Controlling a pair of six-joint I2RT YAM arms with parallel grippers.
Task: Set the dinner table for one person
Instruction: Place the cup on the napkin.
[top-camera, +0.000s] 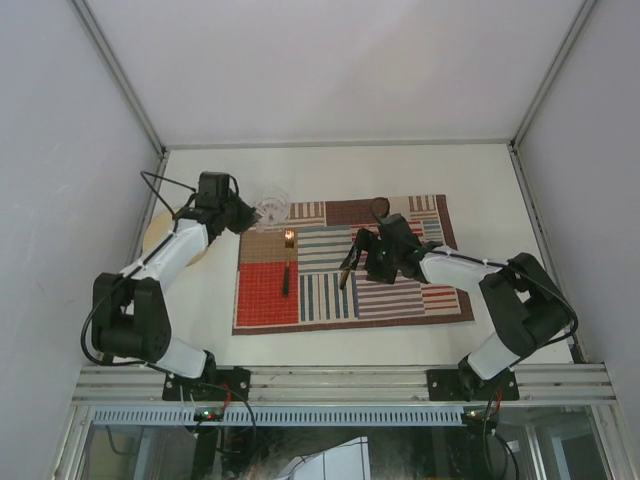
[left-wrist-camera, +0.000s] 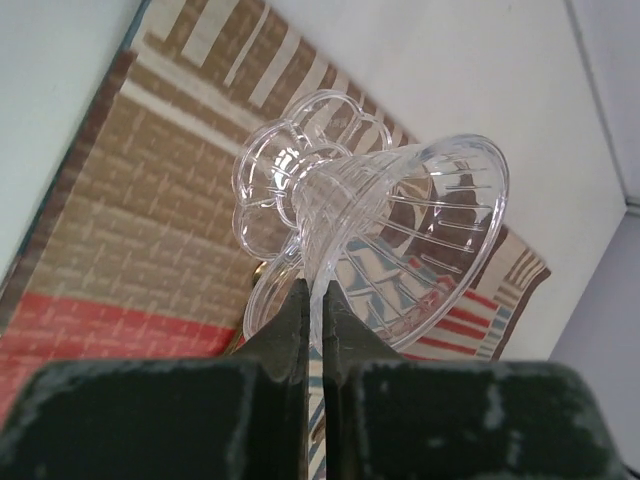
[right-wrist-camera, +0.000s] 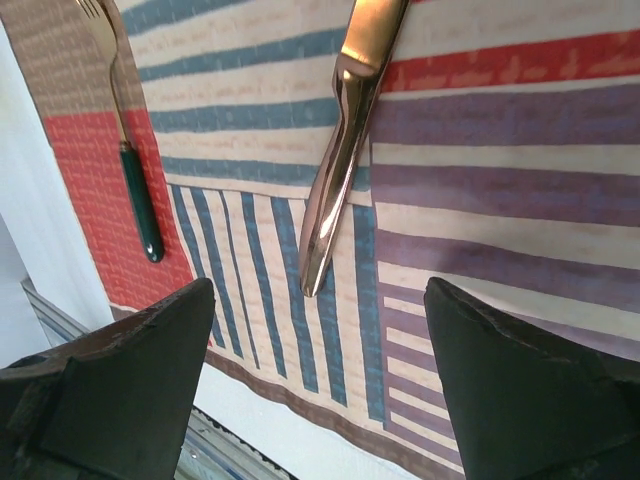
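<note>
Robot lab test cell. Matte white tabletop edged by aluminium rails, boxed in by plain white panels. Left arm and right arm bolted at near edge; exposed cabling.

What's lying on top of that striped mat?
A green-handled fork and a gold knife lie on the placemat. The right gripper, open above it, covers part of the mat from overhead, so anything beneath cannot be seen.

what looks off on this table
The knife lies slanted on the placemat, not parallel to the fork. The glass is roughly upright, pinched by its rim in the left hand.
</note>
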